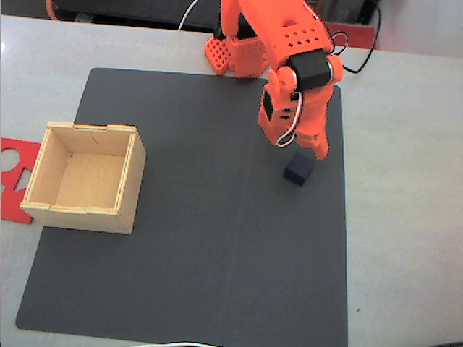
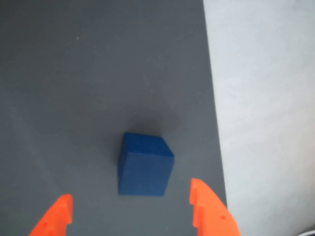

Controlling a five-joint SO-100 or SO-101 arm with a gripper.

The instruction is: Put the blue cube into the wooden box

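In the fixed view I start at the far left, where a flat red cut-out sheet [image 1: 14, 170] lies on the table beside the dark grey mat [image 1: 202, 246]. Just beside it, on the mat's left part, sits the wooden box [image 1: 123, 191], open-topped and empty. Well apart to the right, the blue cube [image 1: 297, 170] rests on the mat near its right edge. My orange gripper [image 1: 312, 148] hangs right over it.

In the wrist view the cube [image 2: 145, 167] lies between my two orange fingertips [image 2: 206, 206], which are spread wider than the cube and hold nothing.

I judge this the approach before the grasp. Next I must lower so the fingers straddle the cube, then close on it.
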